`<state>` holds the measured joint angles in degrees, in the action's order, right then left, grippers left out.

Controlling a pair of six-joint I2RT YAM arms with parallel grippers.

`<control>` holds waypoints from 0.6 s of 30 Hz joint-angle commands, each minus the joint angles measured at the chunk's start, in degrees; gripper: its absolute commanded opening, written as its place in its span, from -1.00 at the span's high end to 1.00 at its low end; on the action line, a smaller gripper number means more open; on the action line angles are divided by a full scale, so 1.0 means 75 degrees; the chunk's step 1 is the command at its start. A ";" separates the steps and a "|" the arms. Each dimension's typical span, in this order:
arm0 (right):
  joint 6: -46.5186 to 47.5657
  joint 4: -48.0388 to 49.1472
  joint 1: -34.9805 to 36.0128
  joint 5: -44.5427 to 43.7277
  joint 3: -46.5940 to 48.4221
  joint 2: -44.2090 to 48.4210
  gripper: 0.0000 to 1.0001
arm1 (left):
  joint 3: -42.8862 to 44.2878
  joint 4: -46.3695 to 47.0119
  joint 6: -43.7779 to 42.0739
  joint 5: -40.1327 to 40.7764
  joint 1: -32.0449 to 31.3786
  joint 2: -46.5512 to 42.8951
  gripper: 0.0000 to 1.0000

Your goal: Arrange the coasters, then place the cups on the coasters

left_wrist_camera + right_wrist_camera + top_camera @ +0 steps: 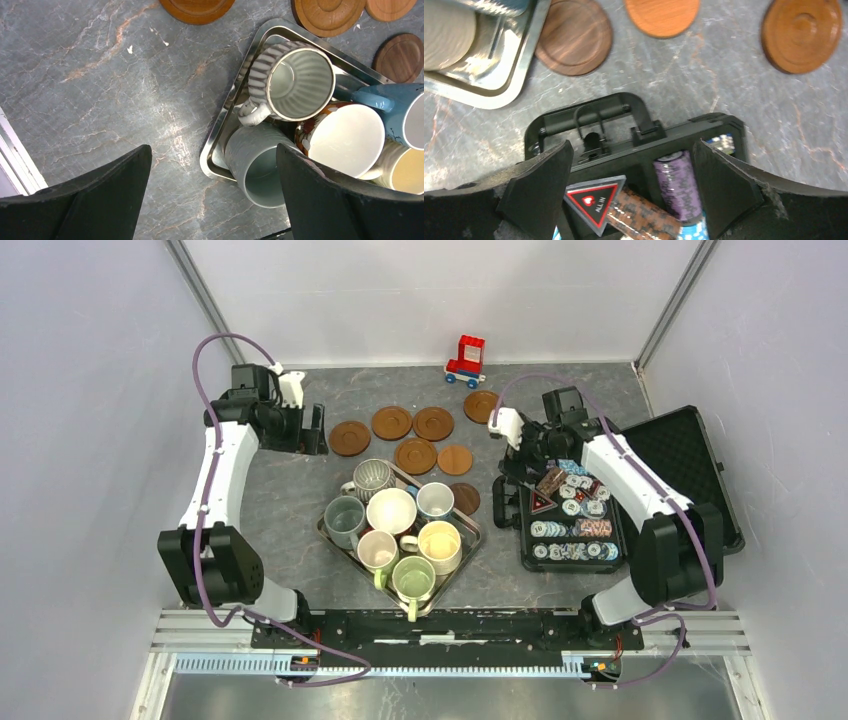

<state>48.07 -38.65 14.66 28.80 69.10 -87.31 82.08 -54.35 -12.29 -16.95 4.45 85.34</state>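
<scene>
The coasters [415,455] lie on the grey marbled bench [290,500], beyond and beside the metal tray [218,131]. Seven brown discs show in the top view. Four form a loose row toward the far wall, and two sit nearer, just behind the tray. A dark coaster [464,498] lies tight against the tray's right rim.

The cups [391,511] all stand upright, packed together inside the tray, seven of them with mouths up. None is on a coaster.

The left end effector [212,146] hovers over the bench at the tray's far-left side. Its jaws are spread wide and hold nothing. Its wrist view looks down on the ribbed grey cup [295,82] and the grey-green cup [257,170] beside it.

The right end effector [632,145] is also spread wide and empty. It hangs above the handle end of the black case [589,117], which sits right of the tray. The case lies open and holds rows of poker chips [575,530].

A small red and blue toy [465,360] stands by the far wall, apart from the coasters.
</scene>
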 commanded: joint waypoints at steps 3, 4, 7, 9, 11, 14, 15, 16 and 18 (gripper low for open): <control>0.1798 -0.0394 0.0529 0.0462 -0.1379 0.0772 -0.96 | -0.0208 -0.0488 -0.0166 -0.0518 0.0410 0.0311 -1.00; 0.2003 -0.0341 0.0663 0.0386 -0.1657 0.0874 -0.96 | -0.0226 -0.0490 -0.0128 -0.0707 0.0540 0.0337 -1.00; 0.2258 -0.0040 0.0992 0.0218 -0.2228 0.1088 -0.96 | -0.0156 -0.0500 0.0024 -0.1076 0.0867 0.0405 -1.00; 0.2275 0.0280 0.1225 0.0173 -0.2573 0.1278 -0.96 | -0.0095 -0.0505 0.0099 -0.1091 0.0935 0.0431 -1.00; 0.2290 0.0607 0.1525 0.0087 -0.2907 0.1435 -0.96 | -0.0053 -0.0500 0.0132 -0.1080 0.0964 0.0461 -1.00; 0.2238 0.1062 0.1980 0.0050 -0.3341 0.1596 -0.98 | 0.0069 -0.0559 0.0184 -0.1089 0.1025 0.0510 -1.00; 0.2211 0.1214 0.2113 0.0052 -0.3462 0.1623 -0.98 | 0.0111 -0.0581 0.0218 -0.1092 0.1052 0.0524 -1.00; 0.2197 0.1317 0.2212 0.0047 -0.3550 0.1623 -0.98 | 0.0162 -0.0607 0.0239 -0.1112 0.1081 0.0542 -1.00; 0.2165 0.1514 0.2415 0.0045 -0.3728 0.1580 -0.92 | 0.0273 -0.0660 0.0294 -0.1160 0.1134 0.0570 -1.00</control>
<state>62.57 -33.52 30.46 29.04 43.18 -76.40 80.90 -58.33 -12.19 -23.18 11.99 89.12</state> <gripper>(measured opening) 0.990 0.997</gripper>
